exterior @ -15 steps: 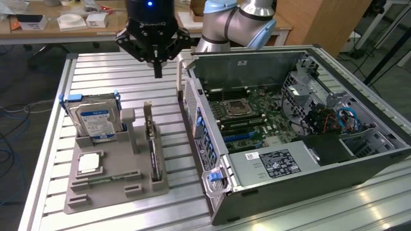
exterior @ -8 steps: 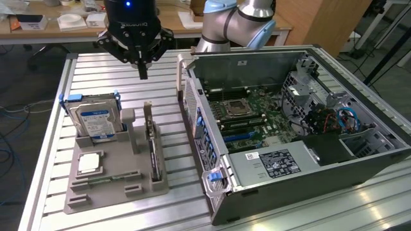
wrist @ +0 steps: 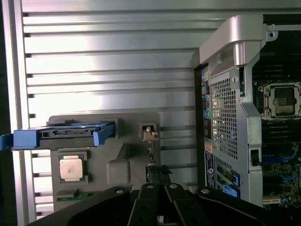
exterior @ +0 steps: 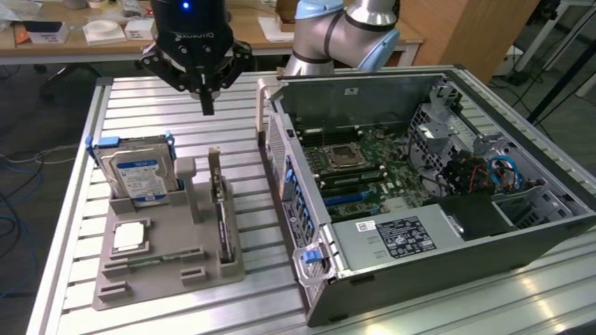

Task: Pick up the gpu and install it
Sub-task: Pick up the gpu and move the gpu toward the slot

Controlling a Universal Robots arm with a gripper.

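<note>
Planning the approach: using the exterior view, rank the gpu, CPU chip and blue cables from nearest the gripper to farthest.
1. gpu, on edge in the tray, nearest the gripper.
2. CPU chip, flat on the tray, toward the exterior view's left.
3. blue cables, inside the case, exterior view's right.

"What did the wrist camera catch?"

"The gripper (wrist: 159, 189), fingers pressed together, above the grey holder (wrist: 128, 155). The gpu (wrist: 157, 174) stood on edge in its slot, hard drive (wrist: 70, 134) and CPU chip (wrist: 71, 168) beside it."

"And the computer case (wrist: 230, 108)?"

"Open, next to the holder on the slatted table (wrist: 108, 61)."
</note>
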